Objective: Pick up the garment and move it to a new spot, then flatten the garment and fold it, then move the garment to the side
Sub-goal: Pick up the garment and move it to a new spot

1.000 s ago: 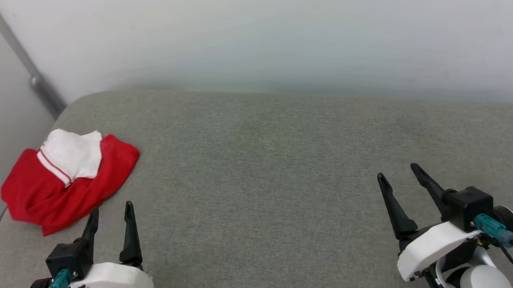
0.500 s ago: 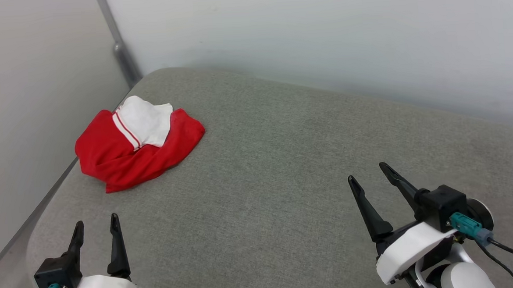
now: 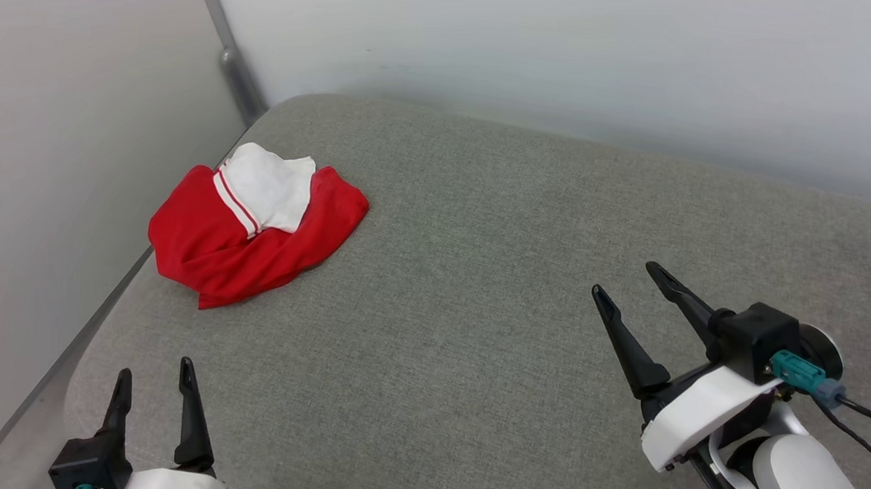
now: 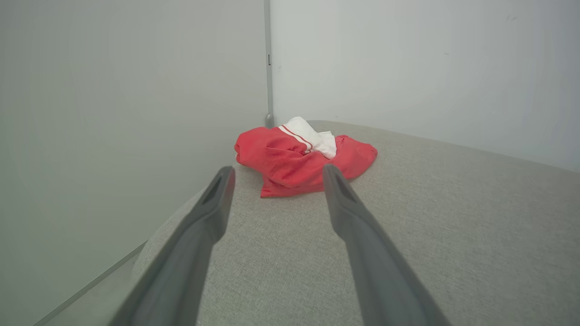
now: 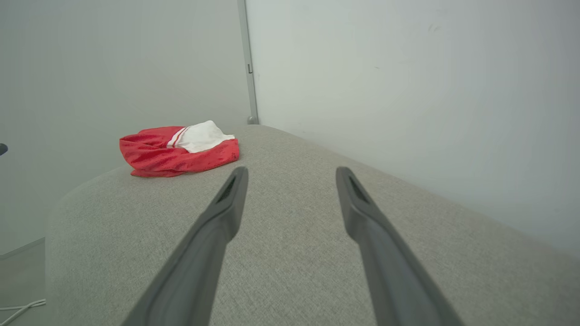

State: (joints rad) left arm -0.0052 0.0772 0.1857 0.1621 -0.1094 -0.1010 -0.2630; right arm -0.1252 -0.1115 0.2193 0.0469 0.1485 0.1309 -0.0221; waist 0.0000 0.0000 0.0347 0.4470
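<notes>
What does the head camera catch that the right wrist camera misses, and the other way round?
Head: left tool and right tool whole, with white wrists and teal plugs. Right wrist: a white cable on the floor, lower left. Both: the red-and-white shirt, the grey cushion, pale walls, the corner post.

The head camera looked forward and down on the grey cushion point(image 3: 484, 309), the left gripper point(image 3: 154, 366) at lower left and the right gripper point(image 3: 624, 278) at lower right of frame. Each wrist camera sat low over the cushion, looking along its own gripper toward the wall corner point(image 4: 268, 68). All three views shared the garment point(image 3: 256, 231), nearest in the left wrist view.
</notes>
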